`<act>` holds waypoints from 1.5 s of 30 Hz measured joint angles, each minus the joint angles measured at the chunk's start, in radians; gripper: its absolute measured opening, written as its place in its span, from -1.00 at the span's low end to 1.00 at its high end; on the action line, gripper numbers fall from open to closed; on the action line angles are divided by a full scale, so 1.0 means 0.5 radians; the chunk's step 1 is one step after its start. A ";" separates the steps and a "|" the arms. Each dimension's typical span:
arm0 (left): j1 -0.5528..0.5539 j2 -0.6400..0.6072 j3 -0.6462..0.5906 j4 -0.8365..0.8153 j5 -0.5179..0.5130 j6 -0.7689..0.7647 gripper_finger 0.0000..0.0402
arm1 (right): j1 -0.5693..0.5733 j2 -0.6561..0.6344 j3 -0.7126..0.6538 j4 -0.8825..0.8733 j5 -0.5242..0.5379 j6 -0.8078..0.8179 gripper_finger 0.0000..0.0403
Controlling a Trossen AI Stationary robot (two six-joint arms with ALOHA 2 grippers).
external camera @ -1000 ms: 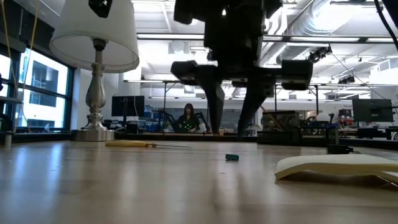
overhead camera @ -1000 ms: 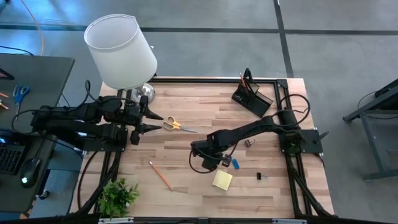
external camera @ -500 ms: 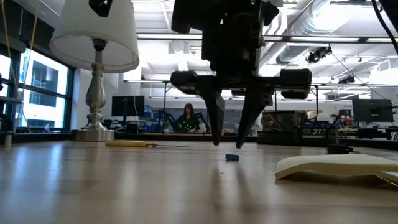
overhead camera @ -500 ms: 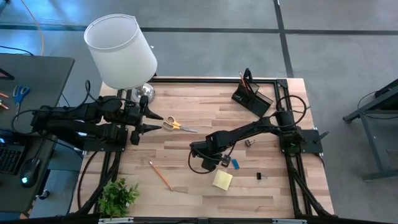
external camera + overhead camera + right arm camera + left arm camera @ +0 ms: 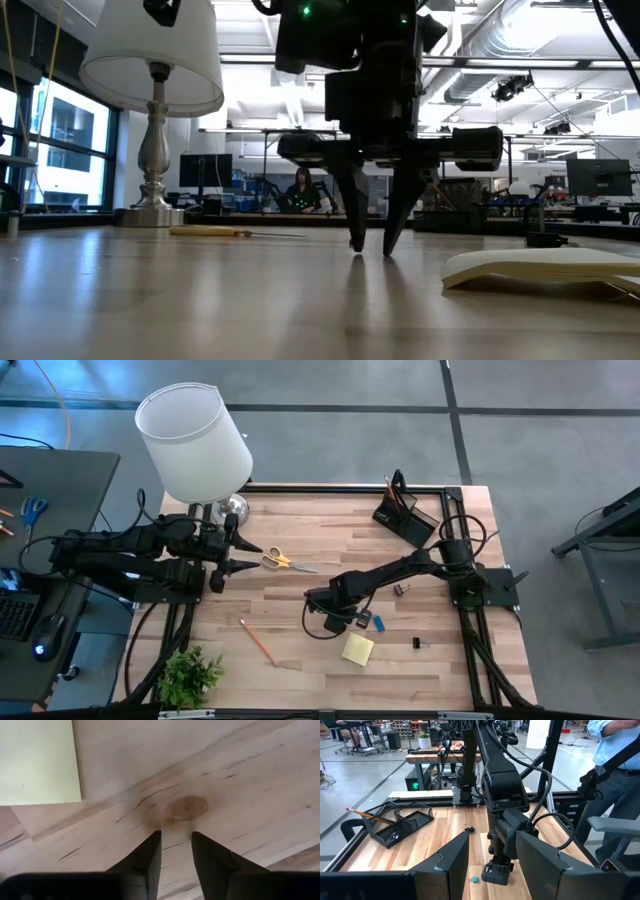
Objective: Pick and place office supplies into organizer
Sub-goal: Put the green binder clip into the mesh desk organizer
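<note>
My right gripper points straight down with its fingers open and their tips at table height. Only bare wood shows between them; whether they touch the table I cannot tell. A tiny teal piece lies just on the far side of that gripper. The yellow sticky pad and the blue eraser lie flat close by on its right and near side. Yellow-handled scissors, an orange pencil and black clips lie on the table. The black organizer stands at the far right. My left gripper waits open at the left, near the scissors.
A white-shaded lamp stands at the far left corner, and a small green plant at the near left. A black frame runs around the table's edge. A person stands beyond the table's right side.
My right gripper has come straight down from just above the table until its fingertips reach the tabletop. The teal piece, seen in the low view before, is now hidden behind the fingers. Nothing on the table has moved.
</note>
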 joint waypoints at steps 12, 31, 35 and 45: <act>0.000 -0.001 0.000 0.000 0.000 0.000 -0.23 | -0.216 -0.127 0.034 -0.083 0.113 0.453 -0.57; 0.000 -0.001 0.000 -0.002 0.000 0.005 -0.23 | -0.297 -0.124 0.008 -0.089 0.071 -0.275 -0.57; 0.000 -0.001 0.000 -0.002 0.000 0.006 -0.23 | -0.291 -0.121 0.008 -0.014 0.070 -0.348 -0.57; 0.000 0.000 0.000 -0.003 0.000 0.005 -0.23 | -0.292 -0.121 0.008 -0.019 0.072 -0.440 -0.57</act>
